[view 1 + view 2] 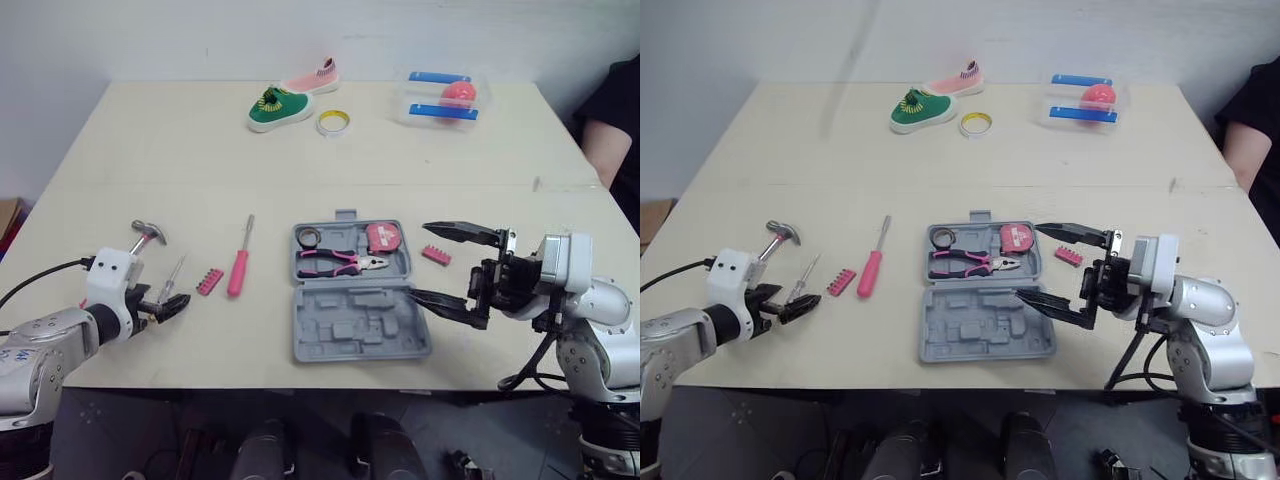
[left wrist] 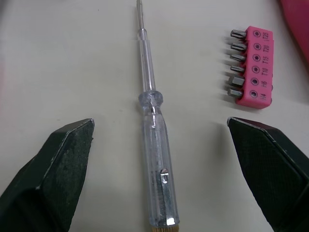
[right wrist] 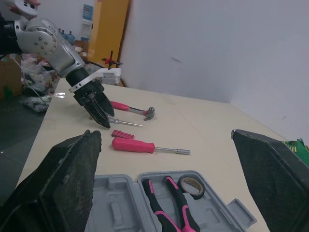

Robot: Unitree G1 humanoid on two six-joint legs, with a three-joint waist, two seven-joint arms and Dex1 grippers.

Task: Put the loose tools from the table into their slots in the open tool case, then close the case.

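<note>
- Left gripper (image 2: 159,124): fingers spread wide and low over the table (image 1: 120,140), one on each side of the clear-handled screwdriver (image 2: 153,145), touching nothing.
- Clear-handled screwdriver: lies flat on the table left of the tool case (image 1: 350,328), with its shaft pointing away from the gripper.
- Other loose tools: the hammer (image 1: 148,236), pink bit holder (image 2: 251,67) and pink-handled screwdriver (image 1: 239,265) lie left of the case. A second bit holder (image 1: 436,254) lies just to its right.
- Tool case: open, with the pliers (image 1: 340,262), tape roll (image 1: 308,237) and tape measure (image 1: 383,236) already seated.
- Right gripper (image 1: 420,261): fingers far apart, empty, beside the case's right edge.
- Risk 1: the handle is slim, round and smooth, so an uneven squeeze would probably roll it or flick it out.
- Risk 2: a descent too low would jam the fingertips on the tabletop.
- Risk 3: the pink bit holder sits near one left finger and could be knocked aside.
- Risk 4: a drift by the right gripper could shove the case or sweep the second bit holder.
</note>
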